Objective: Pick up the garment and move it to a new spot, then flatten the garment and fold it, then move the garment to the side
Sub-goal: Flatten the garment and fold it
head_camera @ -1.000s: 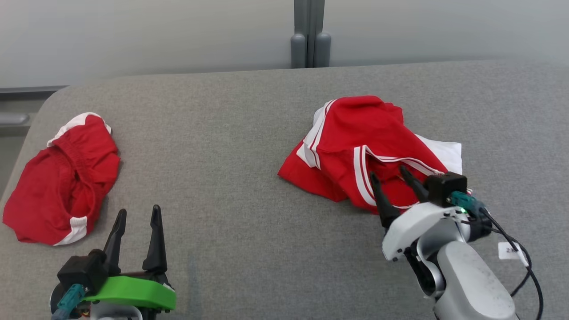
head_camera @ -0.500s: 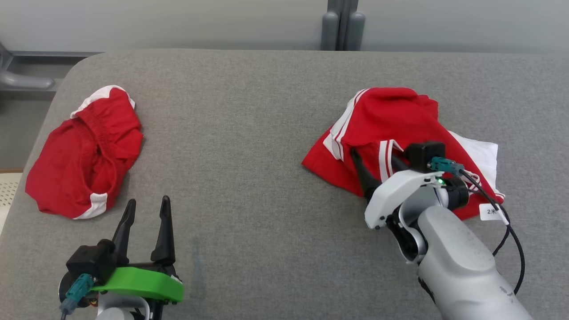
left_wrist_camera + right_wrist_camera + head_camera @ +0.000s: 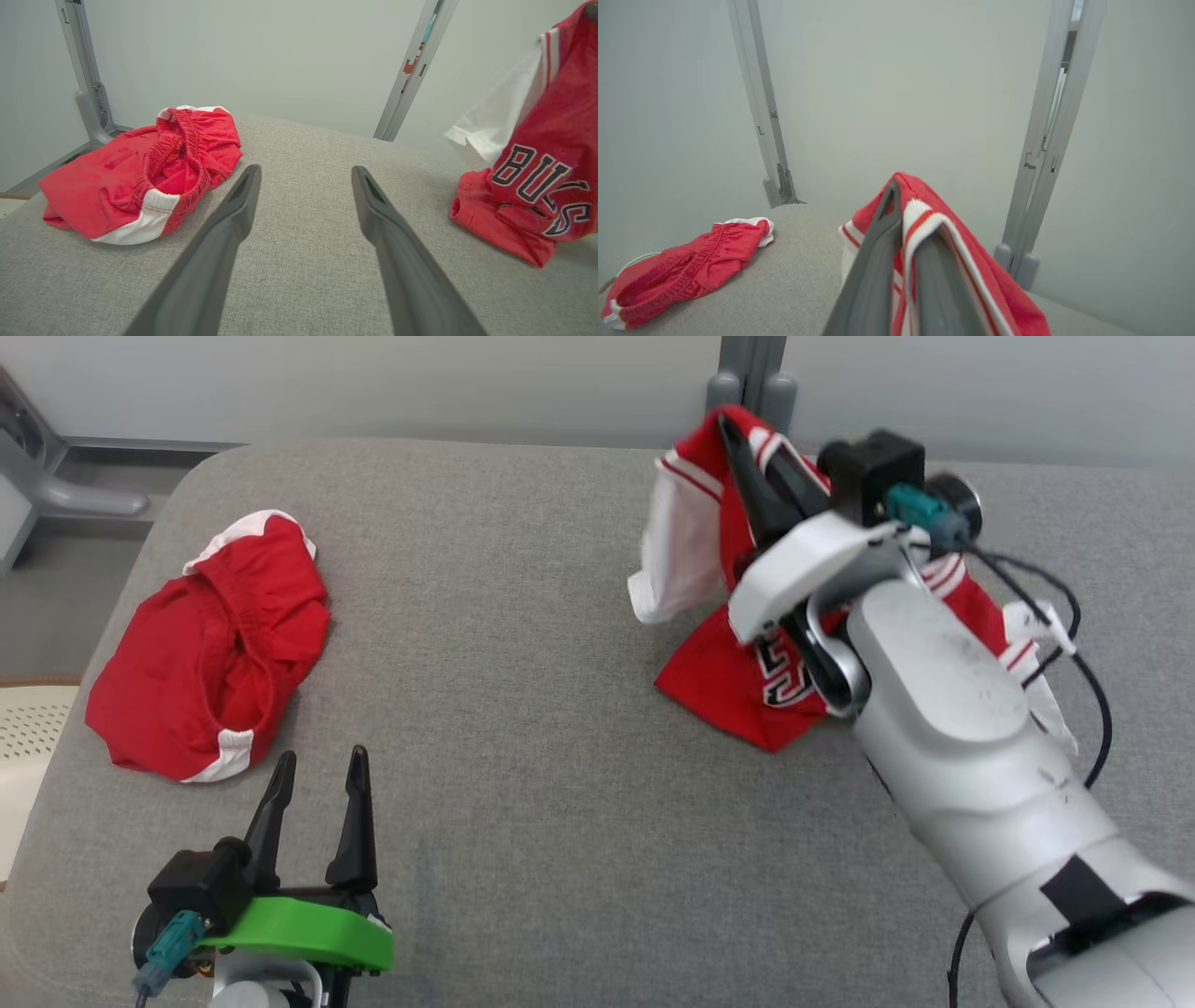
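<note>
The red jersey (image 3: 714,677) is being held at one o'clock over the grey table (image 3: 523,709) by the right gripper (image 3: 738,439), fingers clamped on its striped trim, cloth hanging lengthwise toward six o'clock, while the left gripper (image 3: 320,758), fingers apart, is being held well clear at seven.

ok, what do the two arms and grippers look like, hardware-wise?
Both have two long, dark, tapered fingers, with a black block and a teal connector behind them. Left gripper sits on a bright green mount. Right gripper has a white mount, looping black cables and a pale grey, scuffed forearm with a black patch.
</note>
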{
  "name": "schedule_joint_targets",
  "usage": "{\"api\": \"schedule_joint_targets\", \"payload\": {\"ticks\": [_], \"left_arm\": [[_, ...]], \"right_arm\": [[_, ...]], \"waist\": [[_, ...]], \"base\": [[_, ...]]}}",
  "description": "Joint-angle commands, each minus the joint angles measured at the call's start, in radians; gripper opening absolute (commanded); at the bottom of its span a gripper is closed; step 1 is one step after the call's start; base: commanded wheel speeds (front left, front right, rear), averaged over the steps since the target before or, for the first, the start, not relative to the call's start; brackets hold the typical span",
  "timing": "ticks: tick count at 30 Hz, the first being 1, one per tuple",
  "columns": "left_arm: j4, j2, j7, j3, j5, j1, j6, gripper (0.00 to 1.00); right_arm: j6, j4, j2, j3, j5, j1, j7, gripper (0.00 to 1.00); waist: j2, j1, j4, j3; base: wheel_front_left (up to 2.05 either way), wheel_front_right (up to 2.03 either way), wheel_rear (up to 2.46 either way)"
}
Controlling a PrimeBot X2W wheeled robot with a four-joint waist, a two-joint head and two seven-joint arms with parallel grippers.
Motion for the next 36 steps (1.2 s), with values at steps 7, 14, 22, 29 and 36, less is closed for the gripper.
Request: {"api": "schedule_joint_targets", "payload": {"ticks": [7,14,22,29,36], "left_arm": [[-0.01,-0.002,-0.001,-0.009,-0.006,-0.009,-0.004,1.0],[-0.013,-0.004,-0.001,0.008,-0.003,-0.012,-0.004,1.0],[-0.023,-0.008,-0.001,0.018,-0.001,-0.019,-0.004,1.0],[-0.023,-0.011,-0.001,0.006,0.001,-0.032,-0.004,1.0],[-0.012,0.005,-0.001,-0.009,-0.008,-0.054,-0.004,1.0]], "right_arm": [[0.0,-0.048,-0.001,0.08,0.103,-0.241,-0.023,0.0],[0.0,-0.151,-0.003,0.179,0.252,-0.381,-0.026,0.0],[-0.001,-0.129,-0.002,0.039,0.222,-0.332,-0.026,0.0],[-0.001,0.009,-0.043,-0.094,0.111,-0.16,-0.027,0.0],[-0.001,0.102,-0.125,-0.257,0.036,-0.004,-0.027,0.0]], "waist": [[0.0,0.0,0.027,0.005],[0.0,0.0,0.017,0.007],[0.0,0.0,-0.026,0.027],[0.0,0.0,-0.066,0.046],[0.0,0.0,-0.084,0.055]], "base": [[0.0,0.0,0.0],[0.0,0.0,0.0],[0.0,0.0,0.0],[0.0,0.0,0.0],[0.0,0.0,0.0]]}}
